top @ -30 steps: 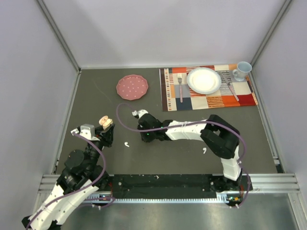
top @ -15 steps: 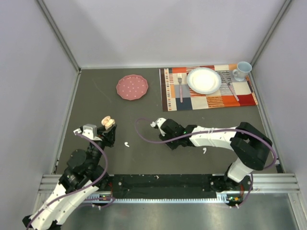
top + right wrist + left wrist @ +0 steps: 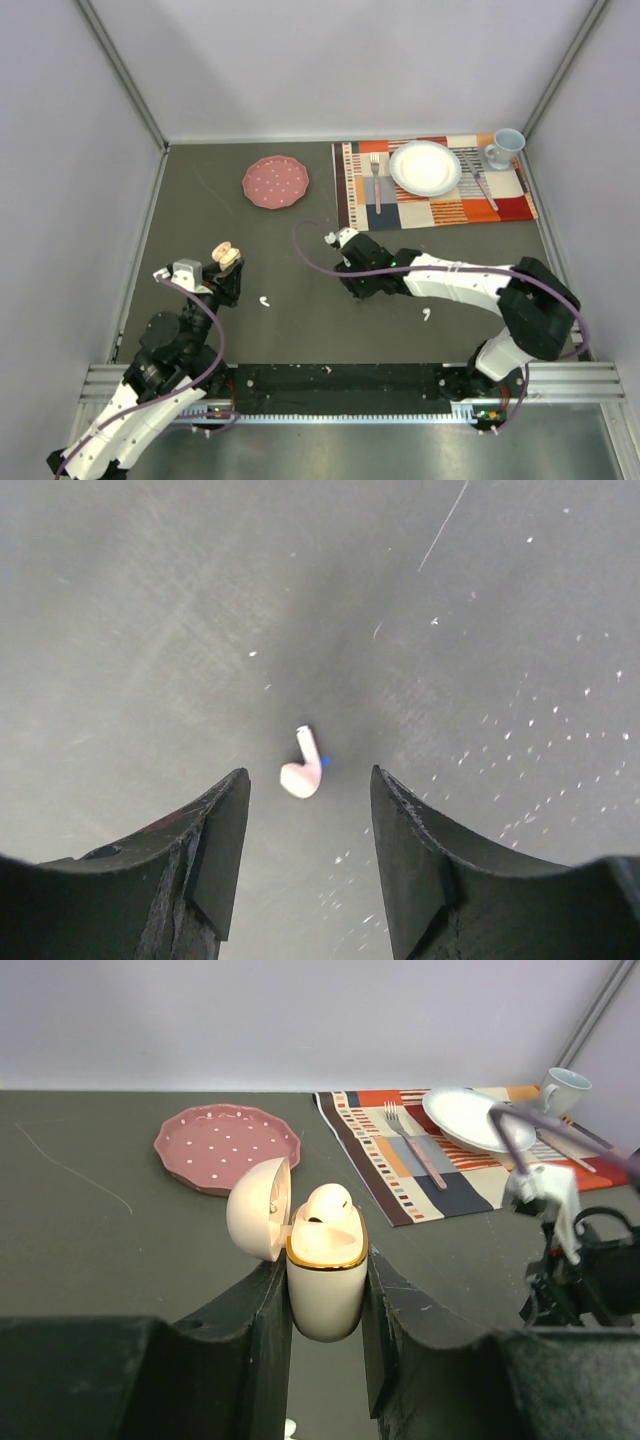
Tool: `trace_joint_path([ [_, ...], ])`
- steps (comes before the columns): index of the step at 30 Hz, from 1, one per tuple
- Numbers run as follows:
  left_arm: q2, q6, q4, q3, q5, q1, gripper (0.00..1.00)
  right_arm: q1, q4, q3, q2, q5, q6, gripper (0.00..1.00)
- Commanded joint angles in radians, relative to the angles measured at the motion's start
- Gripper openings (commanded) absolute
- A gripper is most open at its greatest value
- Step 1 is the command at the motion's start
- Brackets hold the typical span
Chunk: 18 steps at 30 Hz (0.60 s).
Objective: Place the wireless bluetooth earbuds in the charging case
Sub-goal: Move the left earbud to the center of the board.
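Note:
My left gripper (image 3: 322, 1285) is shut on the cream charging case (image 3: 325, 1295) and holds it upright with its lid (image 3: 256, 1210) open to the left. One white earbud (image 3: 327, 1205) sits in the case. In the top view the left gripper (image 3: 224, 272) holds the case (image 3: 224, 254) at the left. My right gripper (image 3: 309, 776) is part open, above a white earbud (image 3: 302, 771) lying on the dark table. In the top view the right gripper (image 3: 360, 284) is mid-table. Loose earbuds lie to its left (image 3: 264, 300) and to its right (image 3: 426, 314).
A pink dotted plate (image 3: 275, 182) lies at the back. A striped placemat (image 3: 360, 205) holds a white plate (image 3: 425, 167), a fork (image 3: 376, 180) and a knife (image 3: 480, 180). A blue mug (image 3: 506, 147) stands at the back right. Grey walls close in the table.
My right arm has swung right, away from the left gripper and the case, to the middle of the table. The left gripper and case have hardly moved.

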Motion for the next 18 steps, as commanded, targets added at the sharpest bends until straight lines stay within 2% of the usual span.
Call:
trace_joint_path([
  [1, -0.115, -0.006, 0.067, -0.007, 0.000, -0.002, 0.00, -0.005, -0.009, 0.041, -0.159, -0.002, 0.283, 0.52],
  [2, -0.115, -0.003, 0.070, -0.009, 0.000, -0.002, 0.00, -0.003, -0.009, 0.032, -0.175, 0.003, 0.347, 0.52],
  [3, -0.112, -0.002, 0.071, -0.010, -0.001, -0.004, 0.00, -0.003, -0.009, 0.008, -0.193, 0.003, 0.483, 0.52],
  [6, -0.109, -0.001, 0.076, -0.010, -0.001, -0.004, 0.00, 0.021, -0.003, -0.022, -0.222, -0.005, 0.639, 0.51],
  [12, -0.101, -0.009, 0.088, -0.018, 0.000, -0.002, 0.00, 0.066, 0.017, -0.019, -0.115, -0.075, 0.706, 0.49],
  [18, -0.095, -0.007, 0.083, -0.007, -0.006, -0.004, 0.00, 0.066, 0.031, -0.043, -0.071, -0.052, 0.731, 0.48],
])
